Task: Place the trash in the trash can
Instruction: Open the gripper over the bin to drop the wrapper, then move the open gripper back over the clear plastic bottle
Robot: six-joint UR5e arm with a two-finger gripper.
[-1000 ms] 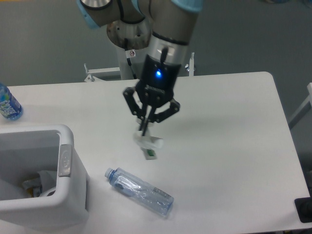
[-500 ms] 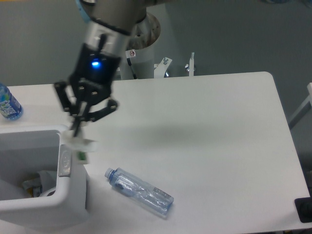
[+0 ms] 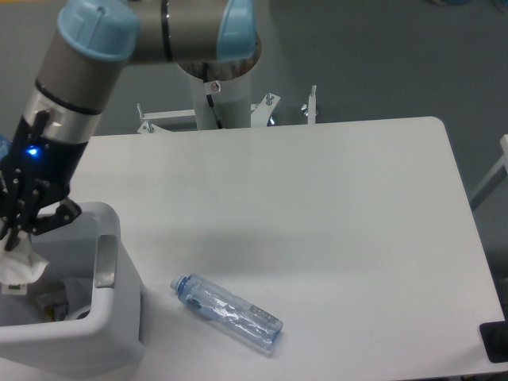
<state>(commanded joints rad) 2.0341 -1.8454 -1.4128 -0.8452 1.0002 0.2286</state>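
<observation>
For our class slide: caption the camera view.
Tool holds paper scrap above the trash can; crushed bottle lies on table.

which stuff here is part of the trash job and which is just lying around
Part of the job:
crumpled paper scrap, held in the end effector over the bin
crushed water bottle on the table
white trash can

Just lying about:
nothing else clearly visible

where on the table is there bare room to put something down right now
The widest bare patch is the right half of the table, from the crushed bottle out to the right edge. The middle strip behind the bottle is bare too. The left front is crowded: the trash can sits there, with the gripper holding the paper scrap over its opening.
</observation>
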